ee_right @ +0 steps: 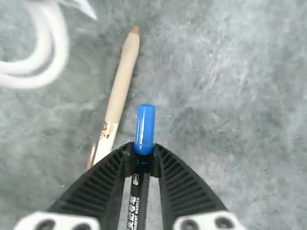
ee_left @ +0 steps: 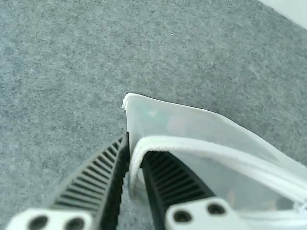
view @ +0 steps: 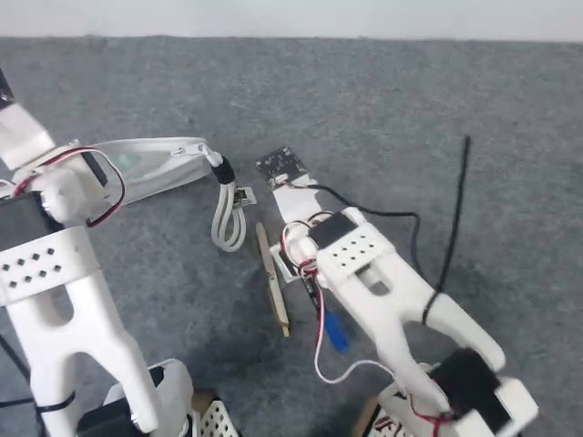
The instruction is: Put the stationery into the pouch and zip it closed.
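Right jaws clamp the blue-capped pen [ee_right: 144, 127], cap pointing forward along them; left jaws pinch the pouch [ee_left: 192, 129].

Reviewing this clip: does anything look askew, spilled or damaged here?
Nothing stands out. The left claw pinches the translucent white zip pouch by its edge, the right claw grips the blue-capped black marker, and the beige pen lies loose on the grey mat.

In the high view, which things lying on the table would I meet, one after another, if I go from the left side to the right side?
pouch → white strap loop → beige pen → blue marker
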Controlling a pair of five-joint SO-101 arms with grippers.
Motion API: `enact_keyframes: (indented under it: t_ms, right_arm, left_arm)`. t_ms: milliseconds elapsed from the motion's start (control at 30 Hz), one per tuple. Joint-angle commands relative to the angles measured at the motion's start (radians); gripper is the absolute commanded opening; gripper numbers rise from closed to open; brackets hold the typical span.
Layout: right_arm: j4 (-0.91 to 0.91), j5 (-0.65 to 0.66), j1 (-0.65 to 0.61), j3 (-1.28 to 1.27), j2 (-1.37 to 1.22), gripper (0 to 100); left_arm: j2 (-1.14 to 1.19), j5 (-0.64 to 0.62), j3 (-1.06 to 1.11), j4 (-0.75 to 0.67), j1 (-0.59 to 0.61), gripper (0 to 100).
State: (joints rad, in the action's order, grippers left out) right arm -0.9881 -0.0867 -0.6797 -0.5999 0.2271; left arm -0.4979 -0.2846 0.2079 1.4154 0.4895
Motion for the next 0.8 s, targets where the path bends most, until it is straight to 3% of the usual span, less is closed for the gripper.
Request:
enact_keyframes:
  t_ms: [0,167,300,767]
  right_arm:
    - [-0.030,0.006,0.002,0.031,0.125,0.6]
    - [-0.067,-0.008,0.002,0.031,0.220,0.6]
    - [-0.124,-0.081,0.002,0.031,0.312,0.6]
    - [-0.150,-0.087,-0.038,-0.063,0.674,0.6]
  left_arm:
    - [-0.009,-0.023,-0.036,-0.026,-0.032,1]
    - [-0.009,-0.025,-0.036,-0.025,-0.106,1]
    - [-0.009,-0.025,-0.036,-0.025,-0.112,1]
    - [-0.009,-0.025,-0.031,-0.026,-0.114,1]
